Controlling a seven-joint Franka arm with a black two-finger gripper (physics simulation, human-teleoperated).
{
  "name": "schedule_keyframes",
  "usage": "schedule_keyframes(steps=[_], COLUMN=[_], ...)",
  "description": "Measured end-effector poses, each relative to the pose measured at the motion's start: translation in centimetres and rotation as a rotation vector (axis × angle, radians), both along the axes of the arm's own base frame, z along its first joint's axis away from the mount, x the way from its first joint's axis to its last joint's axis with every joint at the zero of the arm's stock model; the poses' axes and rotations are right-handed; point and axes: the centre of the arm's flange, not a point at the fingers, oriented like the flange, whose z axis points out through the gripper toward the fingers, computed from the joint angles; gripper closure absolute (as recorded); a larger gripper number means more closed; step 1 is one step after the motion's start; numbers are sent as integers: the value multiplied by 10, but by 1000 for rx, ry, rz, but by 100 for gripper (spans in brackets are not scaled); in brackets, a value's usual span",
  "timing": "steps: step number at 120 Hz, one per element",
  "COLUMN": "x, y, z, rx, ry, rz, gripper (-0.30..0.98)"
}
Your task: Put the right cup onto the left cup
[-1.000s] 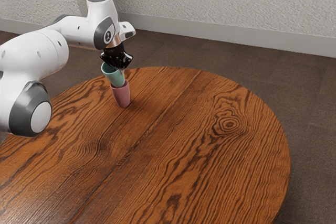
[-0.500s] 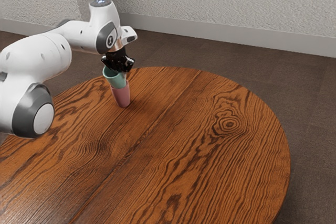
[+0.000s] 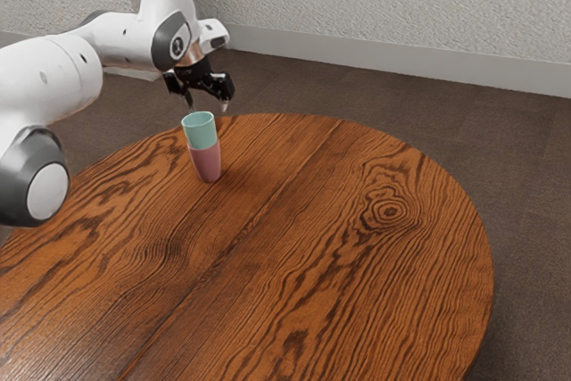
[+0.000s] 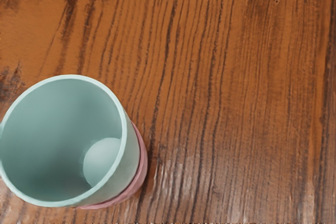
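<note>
My black gripper (image 3: 209, 106) hangs just above the stacked cups in the exterior view, its fingers spread apart with nothing held between them. The teal cup (image 3: 202, 134) stands nearly upright with its lower part inside the pink cup (image 3: 206, 163), which rests on the table. In the wrist view the teal cup (image 4: 58, 135) shows its open mouth and inner bottom, and a strip of the pink cup (image 4: 140, 174) curves around its outside. The teal cup's lower end is hidden inside the pink one.
The round wooden table (image 3: 357, 247) extends toward the exterior view's right and front, and the cups stand near its far left edge. Behind it are a dark floor (image 3: 526, 149) and a pale textured wall (image 3: 384, 6).
My gripper has let go of the teal cup and risen above it, its fingers now apart. The teal cup has gone from leaning to nearly upright in the pink cup, which stayed put.
</note>
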Motion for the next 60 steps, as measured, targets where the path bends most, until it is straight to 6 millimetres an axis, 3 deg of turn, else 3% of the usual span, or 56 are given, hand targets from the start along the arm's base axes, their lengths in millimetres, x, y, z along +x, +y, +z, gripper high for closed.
schedule_keyframes(steps=[23,42,60], x=[-54,-103,-144], y=[-24,-49,-68], z=[81,134,149], rx=[-59,-108,-139], ry=[-28,31,154], rz=[-39,-86,-128], gripper=[2,1,1])
